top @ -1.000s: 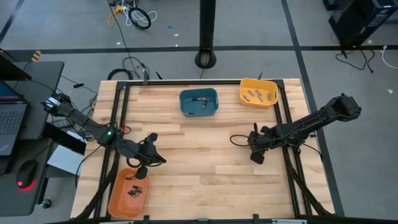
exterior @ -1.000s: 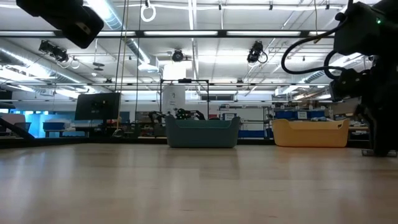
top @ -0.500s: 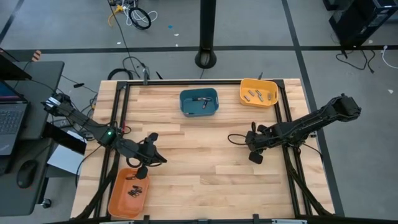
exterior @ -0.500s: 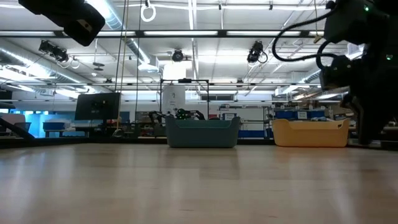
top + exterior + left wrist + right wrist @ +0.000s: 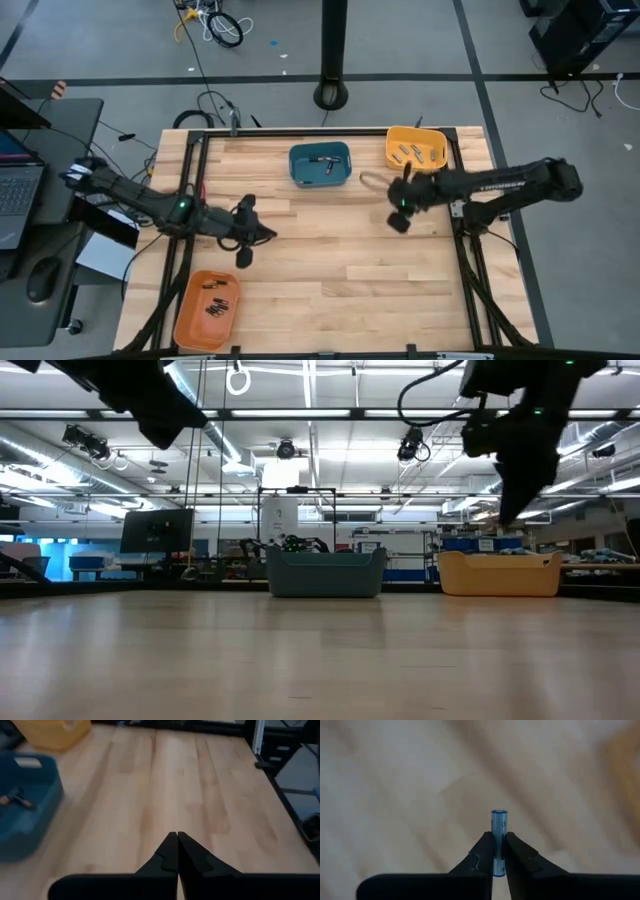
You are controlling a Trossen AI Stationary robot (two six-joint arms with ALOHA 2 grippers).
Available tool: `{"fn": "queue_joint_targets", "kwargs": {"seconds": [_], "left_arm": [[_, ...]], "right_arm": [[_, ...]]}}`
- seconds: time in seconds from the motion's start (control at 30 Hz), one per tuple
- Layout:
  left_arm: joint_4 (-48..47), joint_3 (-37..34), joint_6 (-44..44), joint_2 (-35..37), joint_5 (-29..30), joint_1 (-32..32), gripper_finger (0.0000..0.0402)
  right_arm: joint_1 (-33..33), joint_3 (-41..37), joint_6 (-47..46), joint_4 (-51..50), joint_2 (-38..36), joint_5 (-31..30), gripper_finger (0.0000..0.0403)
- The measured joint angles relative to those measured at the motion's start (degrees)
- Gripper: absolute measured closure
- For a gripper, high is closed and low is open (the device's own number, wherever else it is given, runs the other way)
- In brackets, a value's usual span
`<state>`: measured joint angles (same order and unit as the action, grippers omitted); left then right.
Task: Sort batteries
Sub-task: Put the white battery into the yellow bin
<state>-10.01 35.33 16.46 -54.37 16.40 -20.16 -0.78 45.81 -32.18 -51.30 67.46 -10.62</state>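
Observation:
My right gripper [image 5: 397,208] hovers above the table, near the yellow bin [image 5: 415,148], and is shut on a small blue cylindrical battery [image 5: 498,826]. My left gripper [image 5: 262,235] is shut and empty [image 5: 177,836] over the left-middle of the table, between the blue bin [image 5: 320,165] and the orange bin [image 5: 207,308]. Several batteries lie in the yellow bin [image 5: 408,153] and in the orange bin [image 5: 215,305]. A few lie in the blue bin [image 5: 325,160]. My right gripper pinches the blue battery between its two fingers, on the cylinder's side [image 5: 498,851]. The battery lies along the fingers, and its free end [image 5: 498,815] sticks out past the fingertips. It is lifted clear of the table.
The blue and yellow bins stand at the table's far edge, the orange bin at the near left corner. Bare wood [image 5: 330,260] lies between them. A black frame rail [image 5: 462,230] runs along the table's right side.
My right gripper has gone up and toward the far edge, a little to the left, carrying the battery toward the yellow bin. My left gripper has gone from over the orange bin toward the far edge and slightly right.

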Motion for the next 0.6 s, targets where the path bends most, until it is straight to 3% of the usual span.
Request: {"fn": "queue_joint_targets", "kwargs": {"seconds": [0.13,0.43,0.6], "left_arm": [[2.77,0.00,-4.47,-0.32,-1.45,3.24,0.0396],[5.62,0.00,-7.31,-0.42,-3.14,7.89,0.0396],[6.42,0.00,-7.02,-0.42,-3.14,9.26,0.0396]], "right_arm": [[-11.34,4.49,3.81,-5.04,-0.09,-0.94,0.0367],[-41.42,5.00,10.86,-2.93,1.84,-0.01,0.0367],[-51.37,5.00,11.24,1.83,8.04,2.16,0.0367]]}}
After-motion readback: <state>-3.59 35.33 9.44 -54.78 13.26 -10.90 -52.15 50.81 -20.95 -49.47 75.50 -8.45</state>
